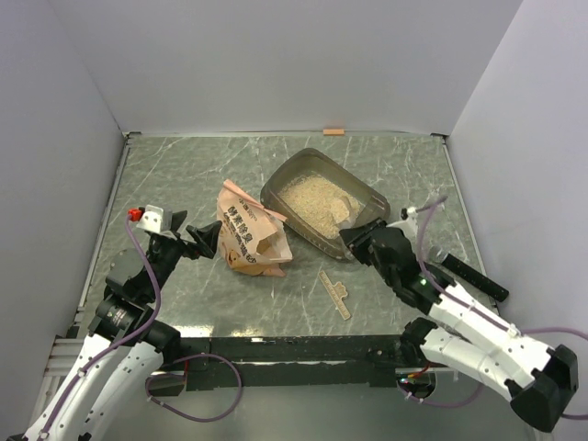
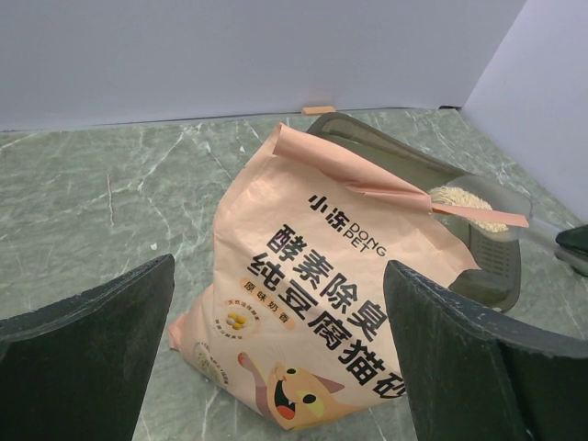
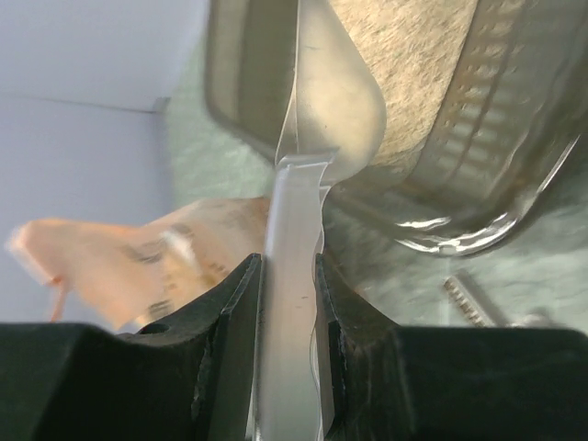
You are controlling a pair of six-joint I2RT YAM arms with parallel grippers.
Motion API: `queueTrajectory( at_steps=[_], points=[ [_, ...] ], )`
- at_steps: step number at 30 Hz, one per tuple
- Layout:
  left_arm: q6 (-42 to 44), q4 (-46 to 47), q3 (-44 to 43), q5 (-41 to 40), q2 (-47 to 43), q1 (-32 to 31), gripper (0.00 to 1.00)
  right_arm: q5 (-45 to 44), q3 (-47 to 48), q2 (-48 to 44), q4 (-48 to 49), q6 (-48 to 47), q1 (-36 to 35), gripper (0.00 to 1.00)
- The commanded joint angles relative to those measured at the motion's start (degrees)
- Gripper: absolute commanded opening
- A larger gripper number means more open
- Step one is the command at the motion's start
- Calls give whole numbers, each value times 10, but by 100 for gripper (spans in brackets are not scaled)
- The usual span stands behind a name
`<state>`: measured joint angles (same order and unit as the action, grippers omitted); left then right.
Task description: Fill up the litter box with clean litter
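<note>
1. The right tool (image 1: 355, 241) was clenched on the handle of a clear plastic scoop (image 3: 322, 110). The scoop's bowl reached over the near rim of the litter box (image 1: 360, 182), and its long axis ran straight out from the box toward that arm.
2. The left tool (image 1: 209, 241) was released, jaws spread wide, on the side of the orange litter bag (image 1: 248, 239) away from the box. The bag lay just left of the box with its torn mouth toward it; whether they touched I could not tell.
3. Clean litter (image 1: 312, 197) lay as a pale heap inside the box — some also in the scoop.
4. Judged from this, the right arm was nearer the box and the left nearer the bag.
5. Counted: one box, one bag, one scoop, two tools, and one tan strip (image 1: 335, 294) on the tabletop (image 1: 184, 175) near the box's front.
</note>
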<state>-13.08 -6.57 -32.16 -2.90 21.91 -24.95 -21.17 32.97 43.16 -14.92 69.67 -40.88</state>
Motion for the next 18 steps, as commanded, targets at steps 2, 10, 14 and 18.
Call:
queueTrajectory(
  at_steps=[2, 10, 14, 18],
  points=[
    [-8, 24, -15, 3, -8, -2, 99, -60, 111, 80, -74, -115, 5, 0],
    [-8, 22, -15, 3, -10, -2, 99, -44, 284, 242, -222, -254, 19, 0],
    [-8, 22, -15, 1, -12, -2, 99, -14, 360, 299, -264, -331, 19, 0],
    [-8, 22, -15, 2, -13, -2, 99, -1, 425, 358, -335, -377, 19, 0]
  ],
)
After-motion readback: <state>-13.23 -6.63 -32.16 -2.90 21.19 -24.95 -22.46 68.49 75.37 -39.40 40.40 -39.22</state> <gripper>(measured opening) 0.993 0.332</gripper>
